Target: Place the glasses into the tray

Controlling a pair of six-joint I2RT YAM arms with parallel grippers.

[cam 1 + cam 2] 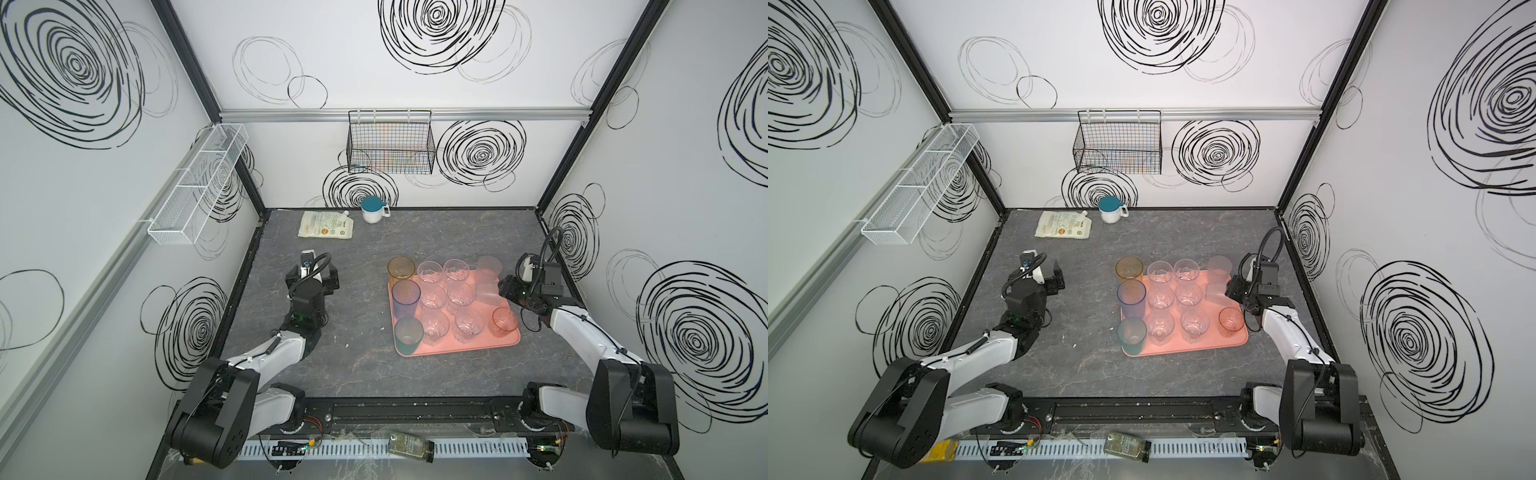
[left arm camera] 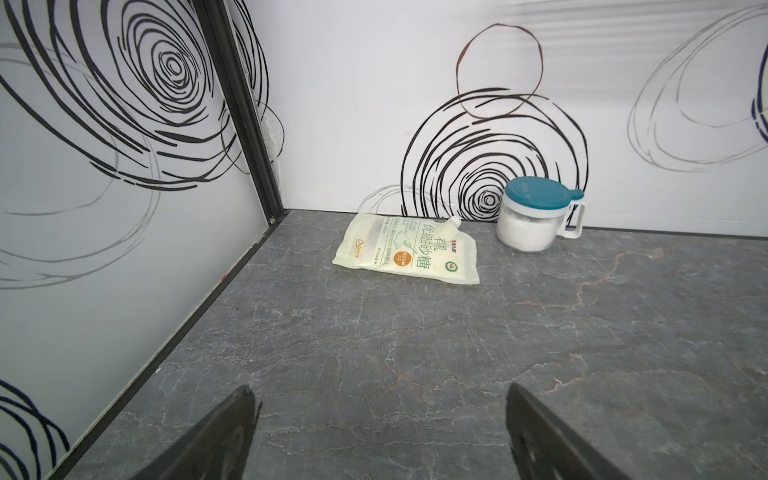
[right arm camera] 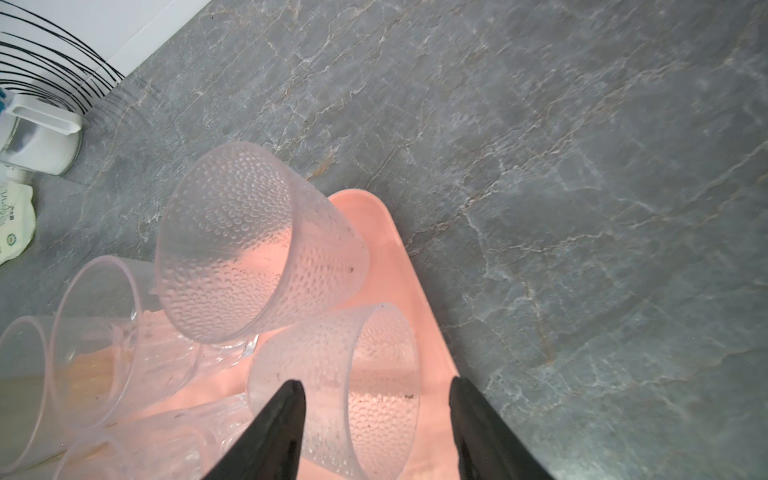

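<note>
I'd say a placement is ending: the right gripper (image 3: pixel 374 380) stands half-open astride a frosted tumbler (image 3: pixel 324 353) at the right edge of the tray (image 3: pixel 399 291), gripping nothing, the left gripper (image 2: pixel 379 386) is wide and empty, and the next move is a careful lift clear.

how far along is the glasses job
Nearly done: clear and tinted tumblers stand in rows on the flat salmon-pink tray. In hand: the right gripper straddles a frosted dimpled tumbler at the tray's edge, jaws apart. The left gripper hangs open, empty. Left: no loose tumbler shows on the grey table; whether the amber tumbler is fully on the tray is unclear.
</note>
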